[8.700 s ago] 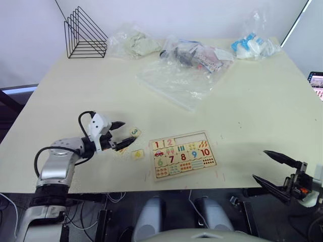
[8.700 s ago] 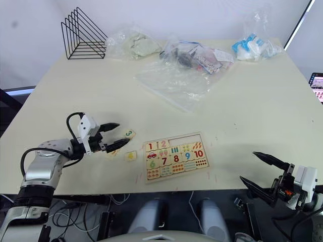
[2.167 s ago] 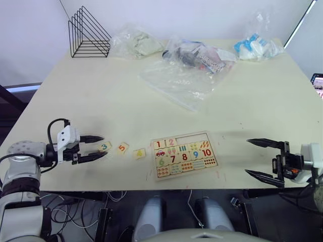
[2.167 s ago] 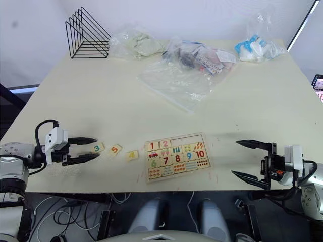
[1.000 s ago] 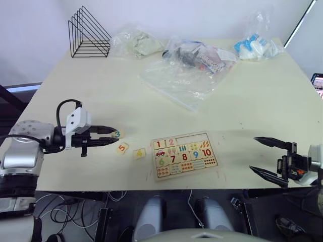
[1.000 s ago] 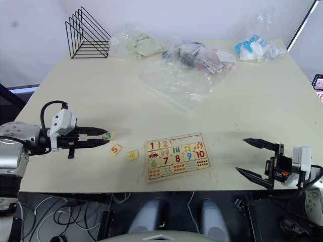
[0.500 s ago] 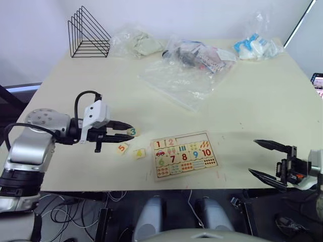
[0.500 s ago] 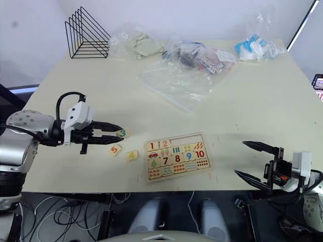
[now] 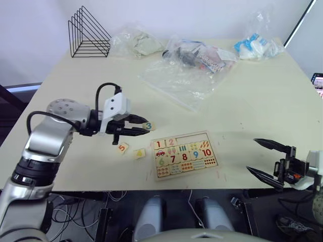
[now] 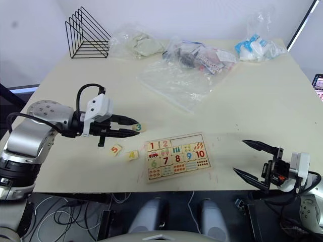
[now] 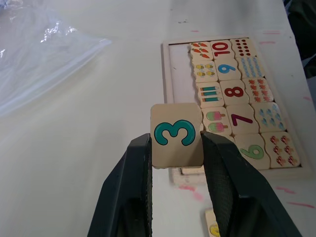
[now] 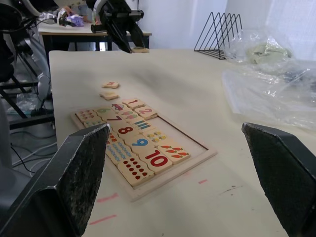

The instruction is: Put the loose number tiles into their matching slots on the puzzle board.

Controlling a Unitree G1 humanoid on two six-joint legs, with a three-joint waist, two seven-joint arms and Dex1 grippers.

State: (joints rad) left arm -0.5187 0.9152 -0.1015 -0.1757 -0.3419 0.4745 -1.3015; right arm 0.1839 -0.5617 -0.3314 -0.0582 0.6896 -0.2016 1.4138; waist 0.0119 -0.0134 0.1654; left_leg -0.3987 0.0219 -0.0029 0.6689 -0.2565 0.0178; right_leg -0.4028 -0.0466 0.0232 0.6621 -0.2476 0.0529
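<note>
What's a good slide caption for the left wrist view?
Left gripper holds the 3 tile above the table, with the puzzle board just ahead.

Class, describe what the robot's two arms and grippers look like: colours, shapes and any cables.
The left arm has rounded silver-grey shells and a looping black cable to a white wrist block. The left gripper has two long, tapered black fingers. The right gripper has matching pointed black fingers on a white block with a small orange detail.
</note>
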